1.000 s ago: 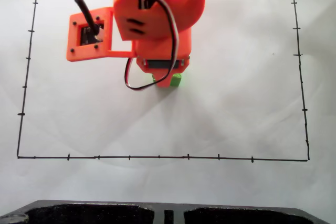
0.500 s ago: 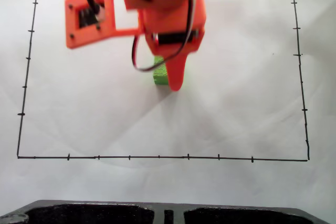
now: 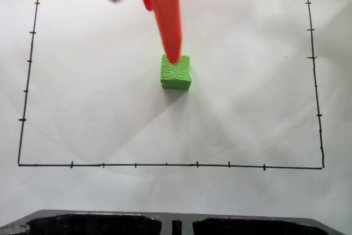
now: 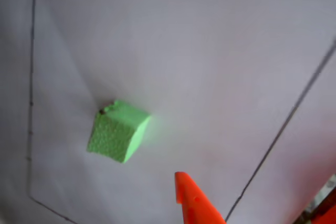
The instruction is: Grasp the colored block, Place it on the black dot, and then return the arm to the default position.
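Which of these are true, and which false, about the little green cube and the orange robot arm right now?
1. The bumpy bright green cube rests on the white paper. True.
2. The orange plastic gripper is clamping the cube. False: in the wrist view the cube lies apart from the orange pointed finger, free on the paper.
3. The cube lies inside the black drawn border lines. True.
4. The cube is red. False: it is green.
5. A sliver of black shows at one corner of the cube in the wrist view. True.
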Action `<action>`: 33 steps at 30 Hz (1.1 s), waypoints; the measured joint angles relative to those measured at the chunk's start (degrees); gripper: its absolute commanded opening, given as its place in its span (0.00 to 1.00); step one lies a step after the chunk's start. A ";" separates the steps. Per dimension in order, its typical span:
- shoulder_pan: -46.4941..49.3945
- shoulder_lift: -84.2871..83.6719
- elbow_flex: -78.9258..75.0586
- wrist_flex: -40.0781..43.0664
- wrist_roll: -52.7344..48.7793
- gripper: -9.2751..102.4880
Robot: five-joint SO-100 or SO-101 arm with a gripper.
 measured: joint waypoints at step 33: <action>-1.93 35.86 33.05 -13.62 5.89 0.08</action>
